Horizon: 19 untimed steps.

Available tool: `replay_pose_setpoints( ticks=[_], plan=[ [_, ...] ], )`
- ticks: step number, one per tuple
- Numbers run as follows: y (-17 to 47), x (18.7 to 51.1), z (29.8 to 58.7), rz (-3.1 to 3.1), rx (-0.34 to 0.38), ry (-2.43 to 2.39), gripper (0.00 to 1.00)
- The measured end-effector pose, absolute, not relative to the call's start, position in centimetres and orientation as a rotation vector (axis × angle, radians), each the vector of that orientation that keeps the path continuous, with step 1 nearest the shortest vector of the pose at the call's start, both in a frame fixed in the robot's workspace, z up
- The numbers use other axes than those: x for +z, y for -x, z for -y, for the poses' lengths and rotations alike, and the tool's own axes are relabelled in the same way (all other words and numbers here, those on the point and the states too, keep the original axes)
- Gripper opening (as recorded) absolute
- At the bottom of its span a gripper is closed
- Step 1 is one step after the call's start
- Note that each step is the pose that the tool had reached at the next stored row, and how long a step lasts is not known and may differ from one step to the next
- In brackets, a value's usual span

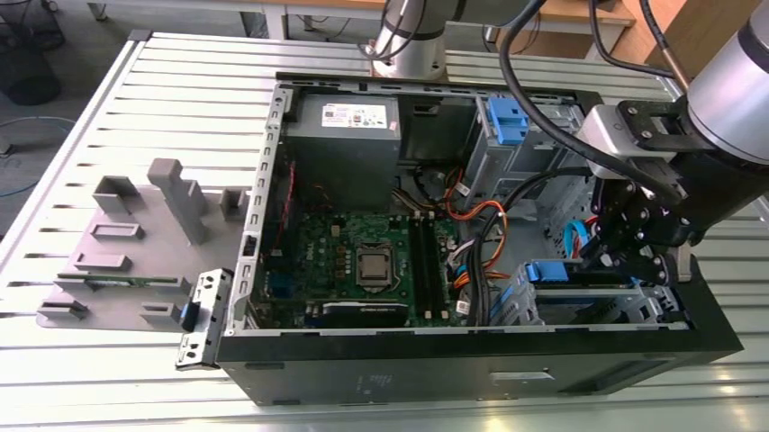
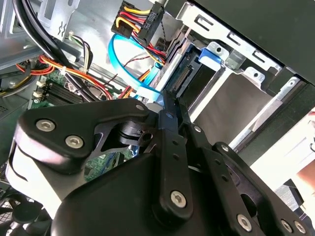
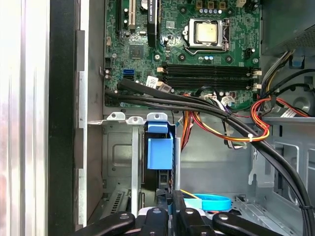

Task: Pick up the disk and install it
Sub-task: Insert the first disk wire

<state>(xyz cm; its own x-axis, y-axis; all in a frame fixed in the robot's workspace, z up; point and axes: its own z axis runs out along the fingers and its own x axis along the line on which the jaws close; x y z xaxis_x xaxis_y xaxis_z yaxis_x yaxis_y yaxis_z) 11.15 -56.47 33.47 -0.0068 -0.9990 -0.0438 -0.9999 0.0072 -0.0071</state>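
- Disk [image 3: 160, 147]: bright blue carrier rail showing in the first wrist view, the drive standing on edge.
- It sits in a slot of the grey cage [image 3: 118, 152].
- In the exterior view the disk [image 1: 548, 271] is by the case's [image 1: 481, 378] front corner.

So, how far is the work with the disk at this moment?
Done: the disk already stands in a slot of the grey drive cage, inside the computer case.
In hand: the tool is right at the disk's outer edge, close to the cage.
Left: the pictures do not show whether the disk is pushed fully home, and the tool is not yet clear of the case.
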Motion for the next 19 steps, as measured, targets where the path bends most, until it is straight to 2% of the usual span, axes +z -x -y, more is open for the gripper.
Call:
replay_pose_setpoints(
  ticks=[17,18,19],
  plan=[
    [-11.16,32.97,56.47,-2.203,0.041,2.188,0.16],
    [-11.15,32.96,56.47,-2.203,0.041,2.188,0.17],
    [-11.16,32.97,56.47,-2.203,0.04,2.188,0.24]
  ],
)
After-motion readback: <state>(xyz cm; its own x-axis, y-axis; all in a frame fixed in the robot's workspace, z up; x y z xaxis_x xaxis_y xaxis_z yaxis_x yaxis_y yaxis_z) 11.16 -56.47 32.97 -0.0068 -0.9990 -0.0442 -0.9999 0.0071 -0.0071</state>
